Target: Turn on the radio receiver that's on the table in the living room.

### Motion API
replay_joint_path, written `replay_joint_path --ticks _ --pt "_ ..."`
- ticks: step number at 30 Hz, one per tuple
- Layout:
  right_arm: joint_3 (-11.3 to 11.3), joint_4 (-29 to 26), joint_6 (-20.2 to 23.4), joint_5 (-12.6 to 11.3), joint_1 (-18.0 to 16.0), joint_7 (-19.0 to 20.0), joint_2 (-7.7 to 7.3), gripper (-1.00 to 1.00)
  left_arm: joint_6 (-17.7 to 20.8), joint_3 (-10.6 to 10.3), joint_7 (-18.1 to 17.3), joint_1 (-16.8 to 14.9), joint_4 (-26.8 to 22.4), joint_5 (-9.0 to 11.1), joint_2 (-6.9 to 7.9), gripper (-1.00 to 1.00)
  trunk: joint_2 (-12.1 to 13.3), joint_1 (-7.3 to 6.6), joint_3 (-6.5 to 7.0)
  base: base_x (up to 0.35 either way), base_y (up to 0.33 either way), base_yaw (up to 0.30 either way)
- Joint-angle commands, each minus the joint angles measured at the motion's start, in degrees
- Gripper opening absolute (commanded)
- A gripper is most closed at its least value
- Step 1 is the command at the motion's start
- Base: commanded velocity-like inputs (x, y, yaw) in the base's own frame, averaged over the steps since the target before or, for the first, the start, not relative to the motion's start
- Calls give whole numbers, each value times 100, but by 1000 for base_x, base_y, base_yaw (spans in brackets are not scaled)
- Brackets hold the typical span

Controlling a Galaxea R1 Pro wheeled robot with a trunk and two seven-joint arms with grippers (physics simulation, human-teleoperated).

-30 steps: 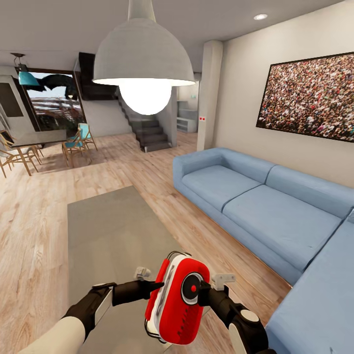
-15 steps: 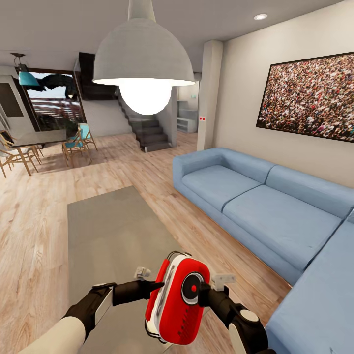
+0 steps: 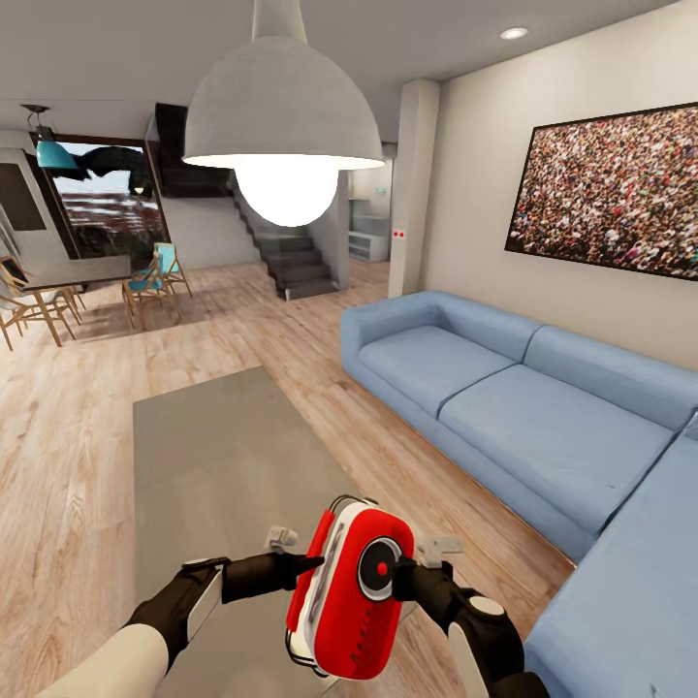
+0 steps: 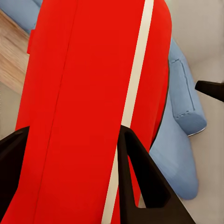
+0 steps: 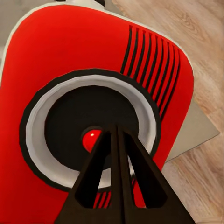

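**Radio held up off the surface, right pincer at the dial**

I have the radio receiver [image 3: 347, 586] lifted in front of me, low in my head view at about 6 o'clock, standing on its short end above the near end of the grey surface [image 3: 218, 456]. My left pincer [image 3: 308, 561] grips it from the 9 o'clock side: in the left wrist view the two black fingers [image 4: 140, 182] sit on either side of the red shell [image 4: 88, 107], clamped across its thin edge with the white trim stripe running between them.

My right pincer [image 5: 113, 140] comes in from 3 o'clock, its fingers pressed together into one point. In the right wrist view that point lies over the round dark dial [image 5: 88, 128], right beside the red centre light [image 5: 91, 138]; I think the tip is touching the dial face, though from this angle I cannot be sure. The ribbed grille [image 5: 151, 65] shows above the dial.

The blue sofa [image 3: 523, 407] runs along my 3 o'clock side, with the crowd photo [image 3: 611, 189] on the wall over it. The white pendant lamp [image 3: 283, 116] hangs at 12 o'clock, and the dining chairs [image 3: 145, 286] stand far off at 10 o'clock on the wood floor [image 3: 68, 436].
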Motion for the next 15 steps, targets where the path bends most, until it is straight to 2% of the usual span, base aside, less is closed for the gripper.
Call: replay_joint_path --ticks 1,15 --pt "0 -1 24 2 -5 1 0 -100 5 14 -2 -1 -4 21 -2 -100 0 0 0 0 0 0" --pt "-8 -2 59 10 -14 -22 2 -100 5 14 -2 -1 -4 21 13 -100 0 0 0 0 0 0"
